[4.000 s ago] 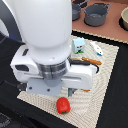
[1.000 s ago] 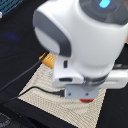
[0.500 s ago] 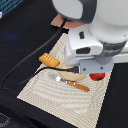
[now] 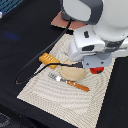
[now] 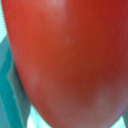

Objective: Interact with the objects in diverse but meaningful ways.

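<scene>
Filling almost the whole wrist view, the red tomato (image 5: 65, 60) sits very close to the camera. In the exterior view the tomato (image 4: 98, 70) peeks out under the white arm, held above the beige placemat (image 4: 45, 90) near the wooden plate (image 4: 72, 74). The gripper's fingers pinch the tomato.

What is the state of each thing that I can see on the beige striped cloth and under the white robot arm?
Red tomato: under the arm's head, mostly hidden; it fills the wrist view.
Golden-yellow bread loaf: lying at the cloth's edge, untouched.
Round tan plate: flat on the cloth, partly covered by the arm.
Orange-handled fork: lying flat beside the plate.
Beige striped cloth: spread flat.
Gripper: at the front of the arm's head, closed on the tomato.
</scene>
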Robot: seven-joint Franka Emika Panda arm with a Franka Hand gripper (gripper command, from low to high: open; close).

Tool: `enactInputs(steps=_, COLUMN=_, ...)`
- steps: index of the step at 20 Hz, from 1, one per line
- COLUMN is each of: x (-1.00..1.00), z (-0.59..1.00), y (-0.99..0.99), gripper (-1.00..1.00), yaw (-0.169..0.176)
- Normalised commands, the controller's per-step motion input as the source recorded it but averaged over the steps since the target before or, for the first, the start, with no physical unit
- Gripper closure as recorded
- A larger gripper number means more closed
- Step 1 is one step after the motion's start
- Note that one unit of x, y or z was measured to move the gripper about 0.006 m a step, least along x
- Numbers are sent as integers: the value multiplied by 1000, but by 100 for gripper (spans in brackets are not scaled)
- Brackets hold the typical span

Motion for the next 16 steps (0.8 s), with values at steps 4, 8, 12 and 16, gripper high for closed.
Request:
enactInputs(steps=4, x=-787, z=-28, y=1, gripper=100, yaw=0)
enactInputs(steps=8, x=-825, z=10, y=21, gripper=100, yaw=0)
enactInputs(steps=12, x=-858, z=0, y=46, gripper=100, yaw=0)
enactInputs(steps=16, x=-820, z=0, y=126, gripper=100, yaw=0)
